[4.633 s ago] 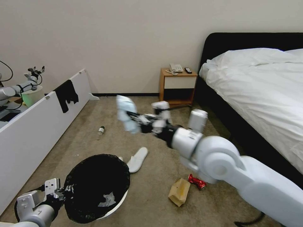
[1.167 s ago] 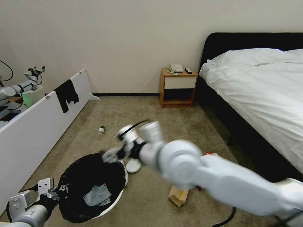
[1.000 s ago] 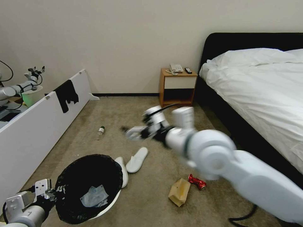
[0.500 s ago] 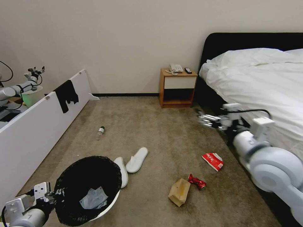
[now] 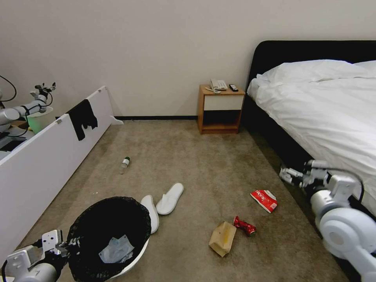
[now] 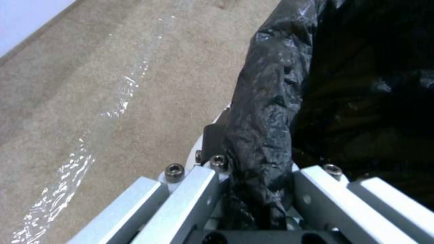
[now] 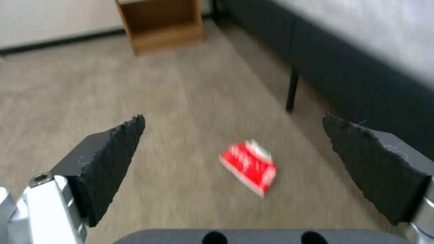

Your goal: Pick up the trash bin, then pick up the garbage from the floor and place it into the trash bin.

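The trash bin (image 5: 117,239), a round white plastic tub lined with a crinkled black bag, hangs tilted at the near left corner of the carpet, its mouth turned up and toward the middle of the floor so I can drop things in. My left gripper (image 6: 253,189) is clamped on its rim, my fingers (image 6: 190,196) pinching the bunched black liner and the plastic edge between them; in the head view that gripper (image 5: 58,244) sits at the bin's left side. A crumpled pale wrapper (image 5: 115,248) lies inside at the bottom.

Just beside the bin's far rim rest two white slippers (image 5: 162,201), one touching the bin. Toward the near right of the carpet lie a crumpled brown paper bag (image 5: 222,238) and, just beside it, a crushed red can (image 5: 244,226).

A little farther, near the carpet's right edge along the dark bed frame, lies the flat red snack packet (image 5: 264,199). My right gripper (image 5: 291,176) moves above the floor beside it, low against the bed's side. Through the right wrist view my pads (image 7: 108,159) stand wide apart and empty, with the packet (image 7: 249,167) framed between them on the carpet below; I am still moving, not lined up to descend on it.

Farther left, a small green-capped bottle (image 5: 125,163) lies near the white board (image 5: 39,164). At the far edge stands a wooden nightstand (image 5: 220,109).
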You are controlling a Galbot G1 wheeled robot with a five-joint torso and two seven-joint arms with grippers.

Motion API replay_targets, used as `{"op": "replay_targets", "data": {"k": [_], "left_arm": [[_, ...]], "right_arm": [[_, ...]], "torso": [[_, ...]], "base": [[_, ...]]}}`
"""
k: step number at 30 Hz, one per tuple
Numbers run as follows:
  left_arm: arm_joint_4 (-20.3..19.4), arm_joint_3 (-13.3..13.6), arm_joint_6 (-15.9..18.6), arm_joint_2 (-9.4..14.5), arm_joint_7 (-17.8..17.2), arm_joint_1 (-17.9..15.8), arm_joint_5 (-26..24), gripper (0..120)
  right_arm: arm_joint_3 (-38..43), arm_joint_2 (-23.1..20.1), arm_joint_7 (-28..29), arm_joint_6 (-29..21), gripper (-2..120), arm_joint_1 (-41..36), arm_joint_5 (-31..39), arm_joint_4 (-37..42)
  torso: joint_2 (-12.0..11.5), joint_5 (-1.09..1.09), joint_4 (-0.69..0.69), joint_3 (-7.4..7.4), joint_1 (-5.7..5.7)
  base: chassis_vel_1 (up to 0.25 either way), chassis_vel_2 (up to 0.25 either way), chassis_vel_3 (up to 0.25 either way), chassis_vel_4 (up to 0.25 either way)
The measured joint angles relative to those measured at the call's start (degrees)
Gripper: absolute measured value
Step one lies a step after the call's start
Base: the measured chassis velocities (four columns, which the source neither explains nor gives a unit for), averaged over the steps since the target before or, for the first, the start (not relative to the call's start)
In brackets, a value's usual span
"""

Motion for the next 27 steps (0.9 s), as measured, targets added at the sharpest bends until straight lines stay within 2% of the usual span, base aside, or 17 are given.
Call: {"op": "replay_targets", "data": {"k": [5, 9, 12, 19, 21, 27], "left_arm": [[0.06, 0.19, 0.00, -0.21, 0.05, 0.09, 0.35, 2], [0.24, 0.24, 0.00, -0.30, 0.06, -0.01, 0.44, 2], [0.53, 0.32, 0.00, -0.38, 0.07, -0.16, 0.48, 2], [0.77, 0.34, 0.00, -0.43, 0.10, -0.30, 0.51, 2], [0.94, 0.39, 0.00, -0.52, 0.12, -0.31, 0.56, 2], [1.07, 0.46, 0.00, -0.65, 0.20, -0.31, 0.64, 2]], "right_arm": [[-2.51, 4.16, 2.42, -1.86, 100, -0.20, 2.61, -3.99], [-3.33, 5.18, 3.38, -3.65, 100, -0.20, 5.46, -4.66], [-4.42, 6.64, 4.64, -7.00, 100, -0.18, 10.76, -6.23], [-6.51, 8.26, 5.38, -10.35, 100, -0.06, 13.69, -8.69], [-7.96, 9.13, 6.55, -13.69, 100, 0.31, 15.87, -10.17], [-10.57, 10.36, 6.00, -15.86, 100, 1.48, 16.21, -13.68]], "torso": [[0.00, 0.01, 0.00, 0.00, 0.00], [0.00, 0.00, 0.00, 0.00, 0.00], [-0.01, 0.00, 0.00, 0.00, 0.00], [-0.01, 0.01, 0.00, 0.00, 0.00], [0.00, 0.01, 0.00, 0.00, 0.00], [0.00, 0.01, 0.00, 0.00, 0.00]], "base": [[0.000, 0.000, 0.000, 0.000], [0.000, 0.000, 0.000, 0.000], [0.000, 0.000, 0.000, 0.000], [0.000, 0.000, 0.000, 0.000], [0.000, 0.000, 0.000, 0.000], [0.000, 0.000, 0.000, 0.000]]}}
